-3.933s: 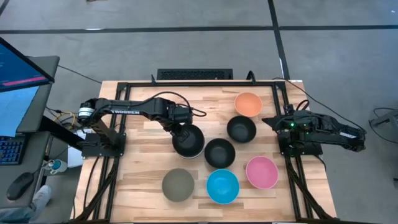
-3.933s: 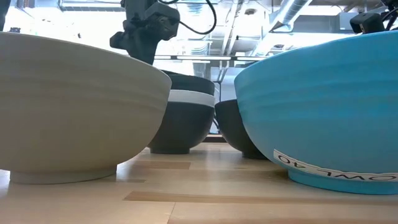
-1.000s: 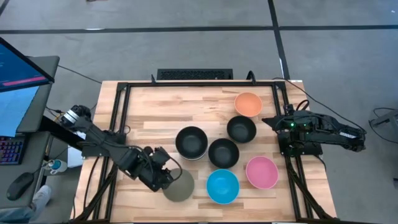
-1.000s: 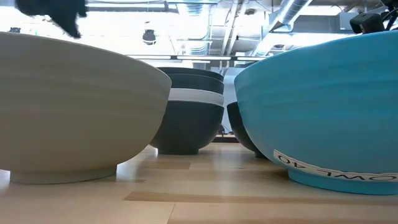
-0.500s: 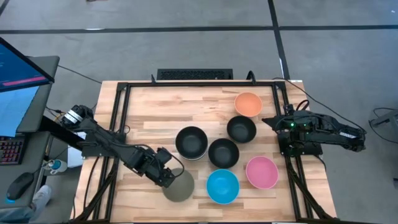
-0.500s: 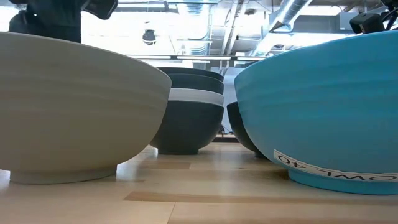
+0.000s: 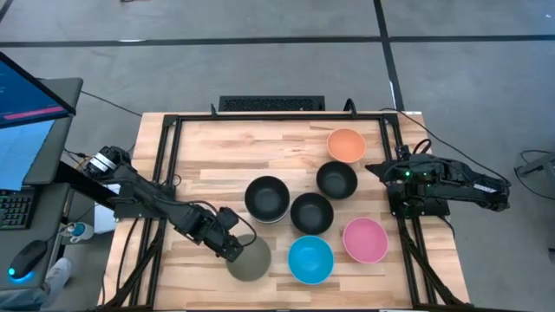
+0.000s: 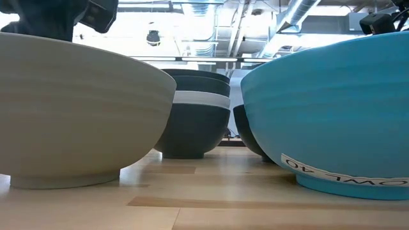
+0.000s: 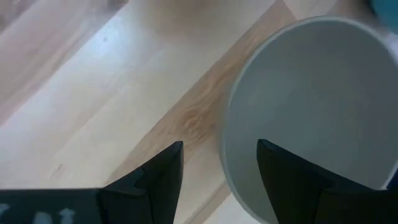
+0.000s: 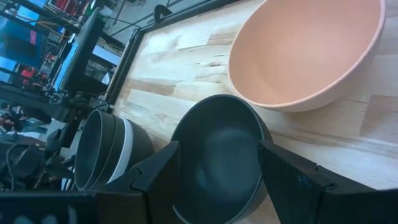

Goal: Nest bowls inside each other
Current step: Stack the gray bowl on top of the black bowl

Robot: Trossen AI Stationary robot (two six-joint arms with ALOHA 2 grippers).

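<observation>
The grey-olive bowl [image 7: 249, 258] stands on its foot near the table's front edge, beside the bright blue bowl [image 7: 310, 259]. My left gripper [image 9: 219, 144] is open and points down over the grey-olive bowl's left rim [image 9: 225, 134], one finger above the inside and one outside. I cannot see any touch. Behind it stand a stack of black bowls with a white one in it [image 8: 192, 115], two single black bowls [image 7: 310, 213] [image 7: 336, 179], a pink bowl [image 7: 365, 240] and an orange bowl [image 7: 346, 145]. My right gripper [image 10: 219, 146] waits open at the right edge.
A black frame rail [image 7: 165, 165] runs along the table's left side and another [image 7: 399, 199] along the right. Bare wood [image 7: 208, 156] lies at the far left of the table. A monitor [image 7: 30, 95] stands off the table's left side.
My left gripper has gone down and toward the table's front edge, from the stack of black bowls to over the grey-olive bowl's left rim. It has opened wider. The stack of black bowls has moved a little.
</observation>
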